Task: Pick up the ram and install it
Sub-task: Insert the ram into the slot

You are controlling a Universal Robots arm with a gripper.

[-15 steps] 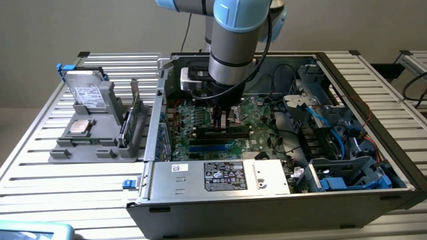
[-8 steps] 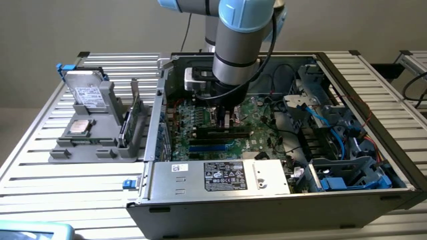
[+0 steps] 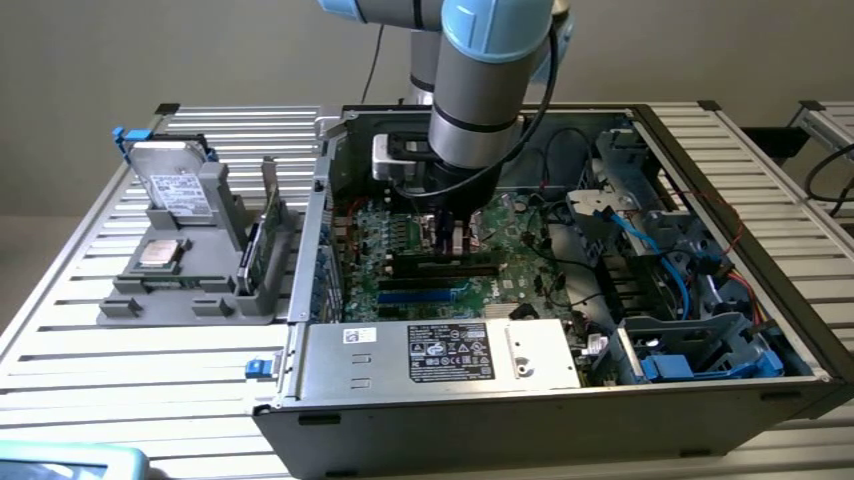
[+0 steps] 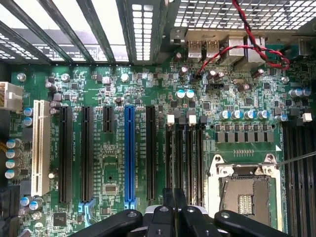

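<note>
The open computer case [image 3: 534, 425] surrounds the gripper [image 4: 174, 207] on all sides. The arm reaches down into it from above, so the only free way out is straight up.

Under the hand lies the green motherboard [image 4: 113, 84], bare of cards. The labelled metal box [image 3: 441, 352] stands close on 1 side of the hand. On the other side are drive bays and loose blue cables [image 3: 667, 240], near enough to snag a wide sideways swing.

Well outside the case wall, far from the hand, a grey fixture [image 3: 134, 300] carries a tall green expansion card [image 3: 274, 235].

Directly below the fingertips is a bank of 4 black memory slots [image 4: 190, 158] with pale latches at their far ends, all 4 empty. The open CPU socket [image 4: 244, 190] lies just beside that bank. The long expansion slots, 1 of them blue [image 4: 130, 153], lie on its other side.

The fingers stand narrow, almost together, lined up along the slots. I cannot make out the ram. If it is held, it sits edge-on between the pads, hidden by them.

By my reading the approach to the slots is made, but no stick is seated, so the installing itself is left. Room along the slot line is fair; across it, the neighbouring slots and the socket frame leave little.
</note>
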